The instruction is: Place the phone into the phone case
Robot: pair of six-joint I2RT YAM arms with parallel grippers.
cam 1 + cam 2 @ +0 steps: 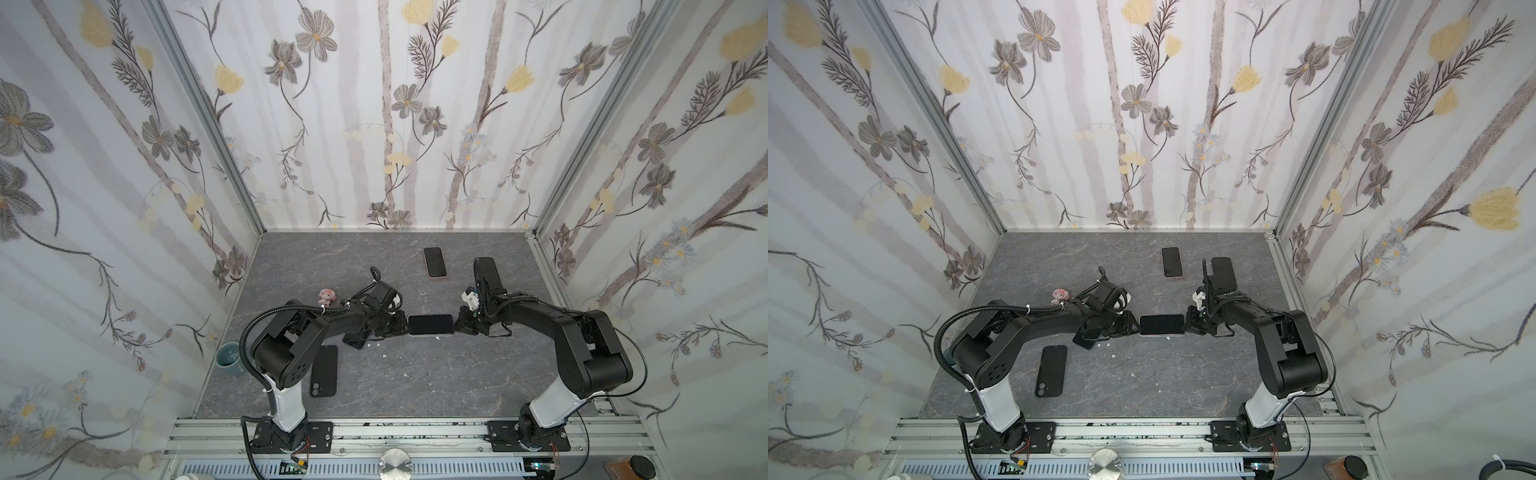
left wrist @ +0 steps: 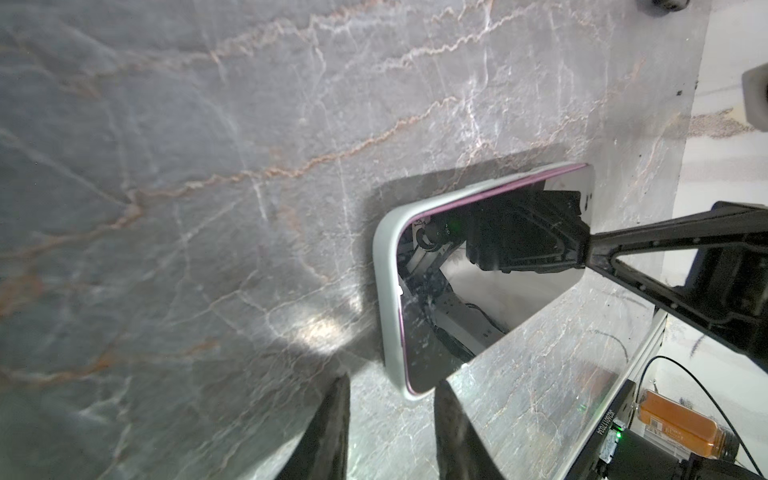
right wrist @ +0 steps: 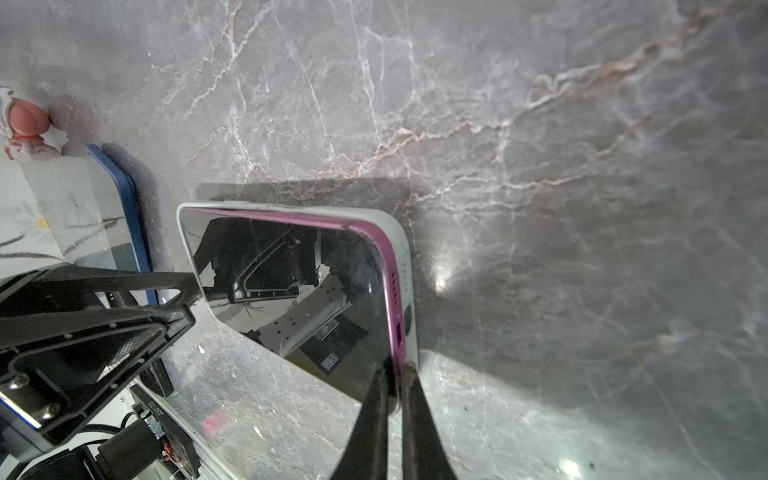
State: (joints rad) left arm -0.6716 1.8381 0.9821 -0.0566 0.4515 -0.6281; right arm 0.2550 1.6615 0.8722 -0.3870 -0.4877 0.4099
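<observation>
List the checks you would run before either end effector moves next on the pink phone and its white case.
1. Near the left end effector, the phone sits inside the case rim: ok.
2. Near the right end effector, phone seated: not ok, pink edge stands above the case.
3. Jaws of the left end effector open: ok.
4. Jaws of the right end effector shut: ok; firm grip: cannot tell.
5. The blue-edged phone lies apart from the case: ok.
</observation>
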